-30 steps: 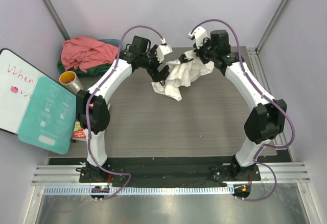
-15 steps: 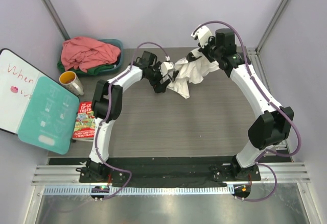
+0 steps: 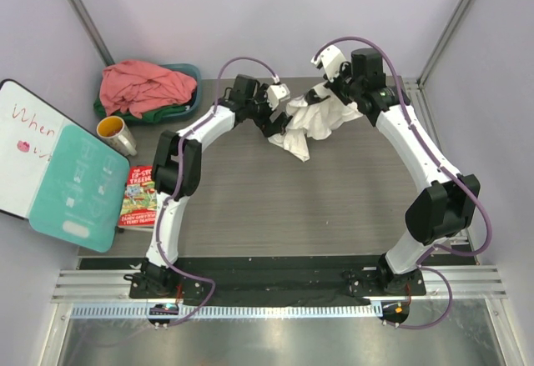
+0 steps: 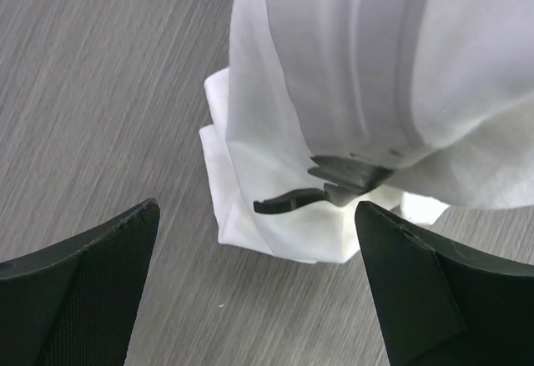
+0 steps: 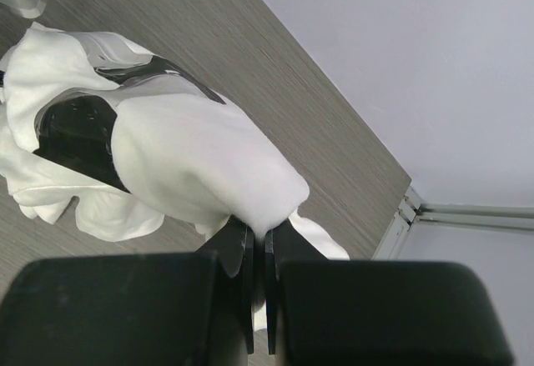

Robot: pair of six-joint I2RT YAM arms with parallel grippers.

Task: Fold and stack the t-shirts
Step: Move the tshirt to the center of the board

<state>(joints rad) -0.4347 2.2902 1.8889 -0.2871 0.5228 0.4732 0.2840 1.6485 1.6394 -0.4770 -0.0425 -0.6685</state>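
Evidently the right pincer (image 5: 257, 245) pinches the white shirt (image 3: 313, 120) up so it drapes; the left pincer (image 4: 257, 216), spread wide at its nine o'clock, could take an edge.

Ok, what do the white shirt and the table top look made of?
White shirt: soft matte cloth, probably cotton knit; it hangs in loose folds and creases. Table top: likely grey wood-grain laminate; fine parallel streaks, flat dull finish.
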